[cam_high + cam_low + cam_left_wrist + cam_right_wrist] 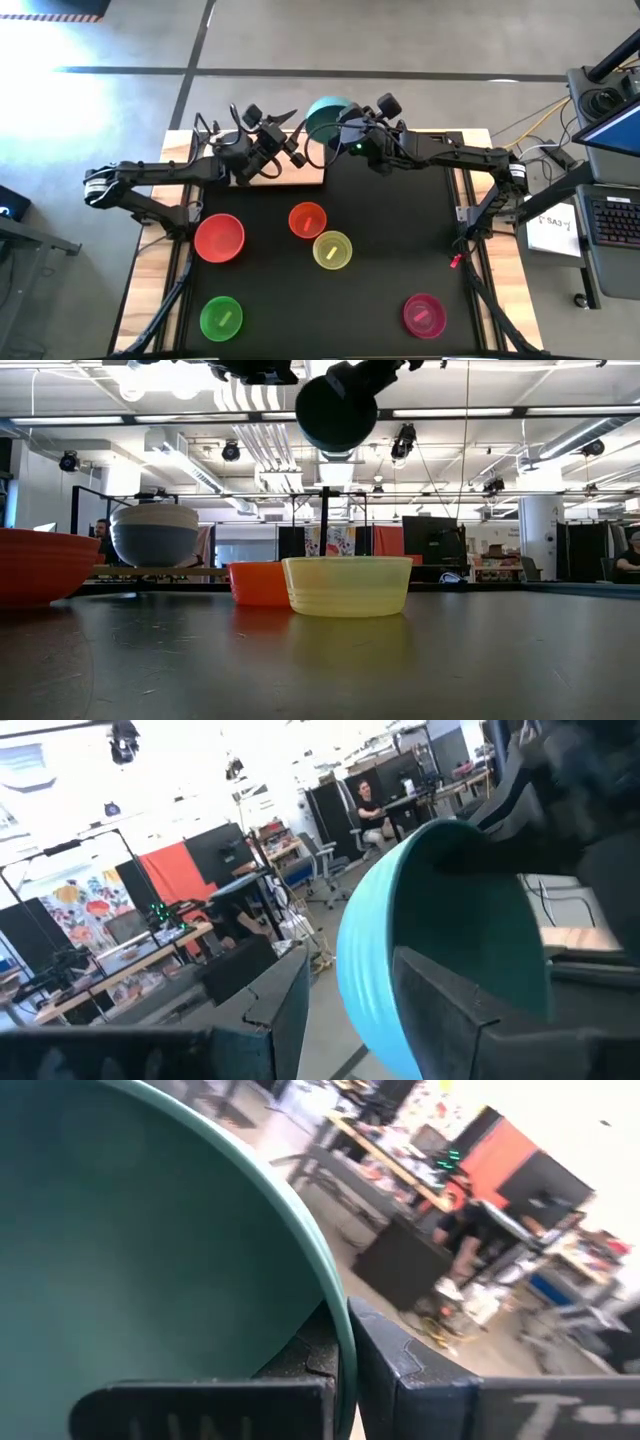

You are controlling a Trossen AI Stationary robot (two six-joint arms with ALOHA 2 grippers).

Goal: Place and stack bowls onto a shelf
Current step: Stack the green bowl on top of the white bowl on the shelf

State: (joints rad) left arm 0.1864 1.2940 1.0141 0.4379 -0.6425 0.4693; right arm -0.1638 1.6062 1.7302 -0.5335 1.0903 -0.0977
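My right gripper [343,128] is shut on the teal bowl [322,113], held high over the table's far edge beside the shelf [305,176]. My left gripper [292,135] is open above the shelf. In the left wrist view one finger [450,1010] stands inside the teal bowl [440,920] and the other [265,1010] outside its wall. A white and a blue bowl [155,533] sit stacked on the shelf [160,571]. The red [220,237], orange [307,219], yellow [332,249], green [221,317] and magenta [424,315] bowls rest on the black mat. My right gripper pinches the teal bowl's rim [335,1330], one finger [200,1400] inside the bowl and one [420,1380] outside. The bowl is lifted clear and tipped on its side. My left gripper's fingers stand either side of the bowl's wall; whether they touch it I cannot tell.
The shelf stands at the far edge. The red bowl [40,565], orange bowl [258,582] and yellow bowl [348,585] sit mid-mat. A desk with a laptop and keyboard [610,215] is off the table's right side.
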